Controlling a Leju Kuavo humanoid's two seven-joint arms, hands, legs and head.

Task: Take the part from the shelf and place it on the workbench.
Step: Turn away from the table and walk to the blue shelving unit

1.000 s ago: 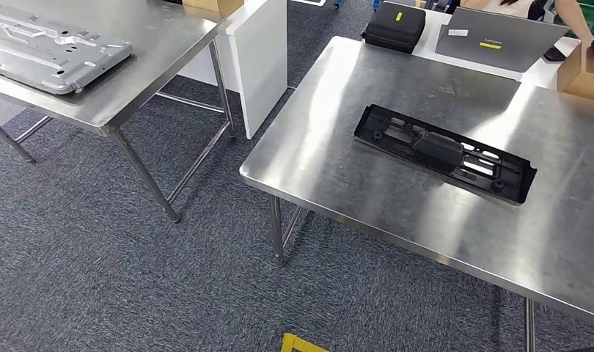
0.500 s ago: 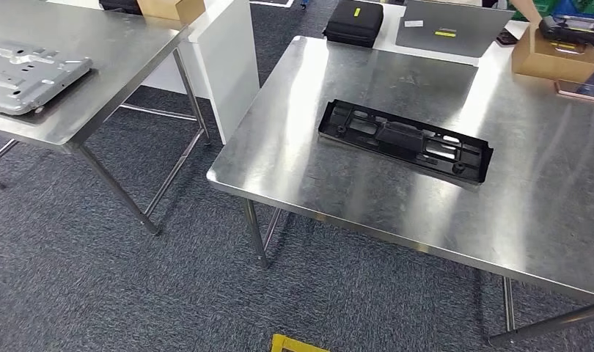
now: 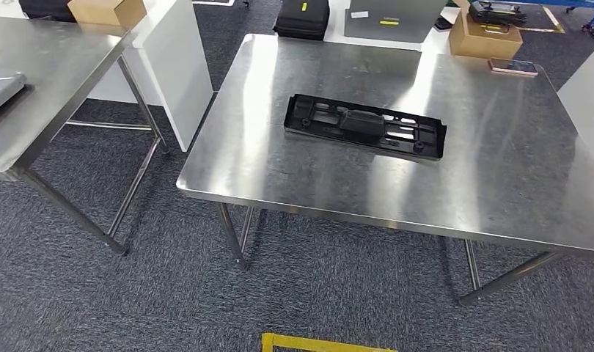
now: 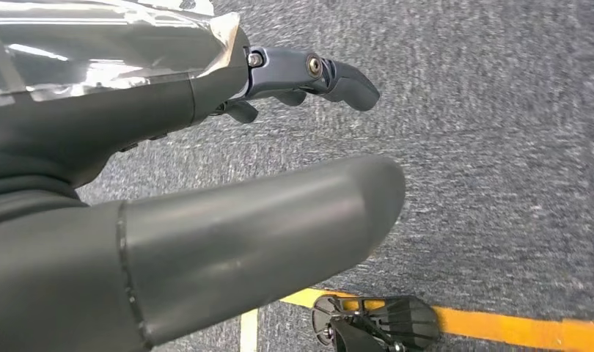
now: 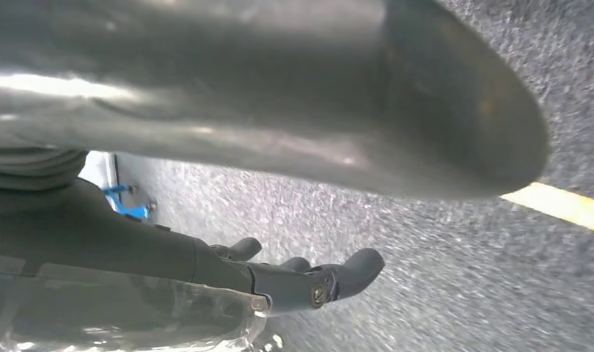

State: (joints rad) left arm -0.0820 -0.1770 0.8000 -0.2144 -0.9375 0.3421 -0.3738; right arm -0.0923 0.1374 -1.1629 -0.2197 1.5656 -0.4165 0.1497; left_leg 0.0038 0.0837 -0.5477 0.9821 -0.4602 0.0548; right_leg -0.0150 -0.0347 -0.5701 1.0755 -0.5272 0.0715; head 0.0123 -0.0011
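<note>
Head view: black plastic part (image 3: 365, 126) lies flat on the steel workbench (image 3: 397, 191), toward its far half, long side across. Cardboard box (image 3: 483, 37) and phone (image 3: 512, 67) near the far right corner. Left hand (image 4: 206, 183) and right hand (image 5: 279, 220) hang over grey carpet (image 3: 96, 308), fingers spread, holding nothing

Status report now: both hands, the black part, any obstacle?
Left hand and right hand open, hanging over carpet. Black plastic part flat on steel workbench. Nothing around it.
</note>
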